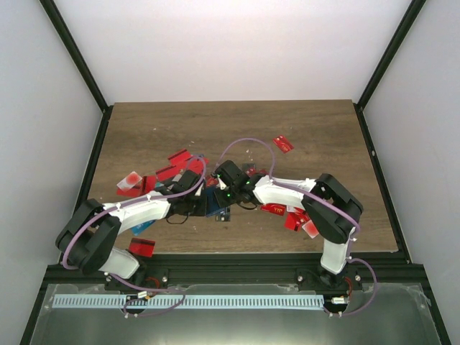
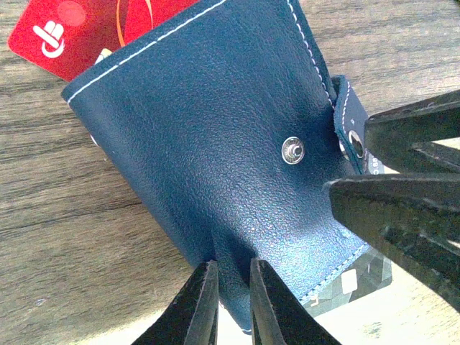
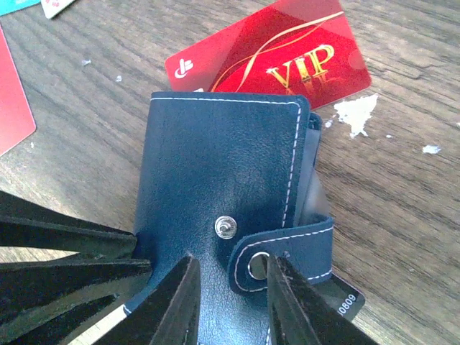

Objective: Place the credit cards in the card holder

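The navy card holder (image 2: pixel 215 122) lies closed on the wooden table, its snap stud (image 3: pixel 226 227) bare and its strap (image 3: pixel 287 251) unfastened, curling over the side. My left gripper (image 2: pixel 228 269) is shut on a pinched fold at the holder's near edge. My right gripper (image 3: pixel 233 260) stands open over the holder, the strap's snap end between its fingers and against one fingertip (image 3: pixel 284 277). A red VIP credit card (image 3: pixel 287 57) pokes out from beneath the holder, and a black card (image 3: pixel 345 305) lies under its corner. In the top view both grippers meet at the holder (image 1: pixel 215 206).
Loose red cards lie scattered around: one at the far right (image 1: pixel 284 144), a cluster near the right arm (image 1: pixel 296 218), several by the left arm (image 1: pixel 176 159) and one near the front edge (image 1: pixel 144 247). White flecks (image 3: pixel 356 111) dot the wood.
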Controlling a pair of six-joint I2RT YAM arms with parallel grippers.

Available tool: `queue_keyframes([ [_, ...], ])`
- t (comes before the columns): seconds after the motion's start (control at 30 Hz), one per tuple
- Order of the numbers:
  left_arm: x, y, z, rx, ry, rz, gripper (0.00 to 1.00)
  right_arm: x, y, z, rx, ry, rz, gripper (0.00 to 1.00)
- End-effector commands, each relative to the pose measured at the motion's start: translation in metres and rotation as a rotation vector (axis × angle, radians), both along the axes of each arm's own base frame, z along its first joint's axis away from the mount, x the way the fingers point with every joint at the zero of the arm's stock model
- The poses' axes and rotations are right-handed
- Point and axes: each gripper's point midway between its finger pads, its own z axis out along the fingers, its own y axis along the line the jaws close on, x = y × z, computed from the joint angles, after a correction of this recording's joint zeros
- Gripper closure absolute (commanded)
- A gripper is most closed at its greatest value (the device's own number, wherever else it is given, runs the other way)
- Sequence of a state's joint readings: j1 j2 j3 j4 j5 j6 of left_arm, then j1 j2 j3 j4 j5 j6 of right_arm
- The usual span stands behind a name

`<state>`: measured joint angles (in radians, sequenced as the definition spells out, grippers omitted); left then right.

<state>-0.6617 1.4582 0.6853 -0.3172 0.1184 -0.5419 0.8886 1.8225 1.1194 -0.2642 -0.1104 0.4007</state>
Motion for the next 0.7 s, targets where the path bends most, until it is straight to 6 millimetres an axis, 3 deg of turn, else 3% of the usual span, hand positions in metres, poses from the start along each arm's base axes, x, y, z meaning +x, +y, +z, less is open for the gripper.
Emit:
queue_keyframes([
  [0.0, 0.005, -0.007, 0.008, -0.024, -0.018, -0.019, 0.84, 0.008, 0.005, 0.005, -0.013, -0.034, -0.009, 0.73],
  [0.53, 0.005, -0.007, 0.014, -0.028, -0.024, -0.02, 0.84, 0.013, 0.005, 0.001, -0.028, -0.041, -0.029, 0.96],
  [0.67, 0.011, -0.007, 0.029, -0.033, -0.056, -0.005, 0.84, 0.013, 0.006, 0.004, -0.019, -0.039, -0.023, 0.99],
])
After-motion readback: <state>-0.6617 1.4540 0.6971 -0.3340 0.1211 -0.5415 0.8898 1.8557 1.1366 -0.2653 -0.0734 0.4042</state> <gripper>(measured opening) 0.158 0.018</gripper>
